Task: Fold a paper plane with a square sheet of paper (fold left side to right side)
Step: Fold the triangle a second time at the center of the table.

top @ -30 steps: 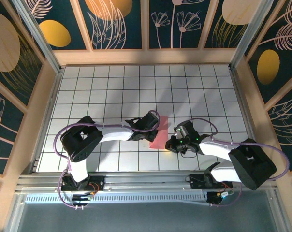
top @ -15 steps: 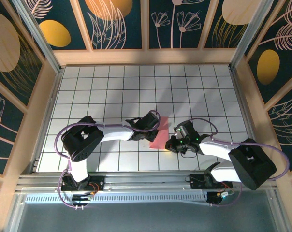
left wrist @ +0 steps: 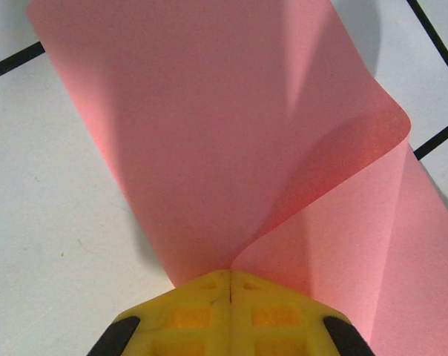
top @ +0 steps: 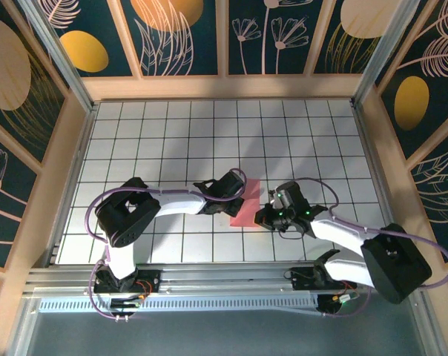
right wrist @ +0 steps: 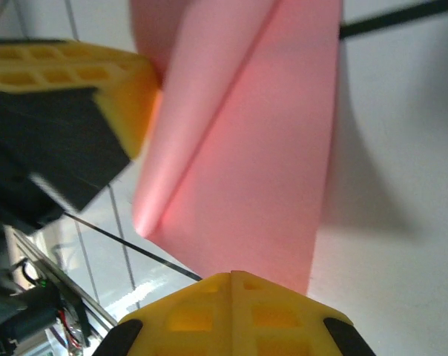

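Right arm's elbow has swung out toward the near right since a second ago, and its wrist has edged a little toward the far right. Left arm and paper are much as they were.

Sheet of paper [top: 248,199] sits mid-table [top: 165,126] between the two wrists, partly lifted off the white tiles. Left gripper [top: 234,194] is on its left side, right gripper [top: 261,216] at its near right corner.

Left gripper [left wrist: 230,276]: fingers clenched together, sheet [left wrist: 224,126] pinched at the tips and curling away in a loose roll, no crease pressed yet. Right gripper [right wrist: 231,277]: fingers likewise closed, with the edge of the sheet [right wrist: 246,170] running into the tips. That looks like a pinch on it too.

Risks:
- Two holds on thin paper. If the arms pull apart, it may tear or slide out.
- The rolled-over half could land skewed, so the edges miss each other and the crease runs crooked.
- Both pinches sit right at the edge, which leaves little margin.
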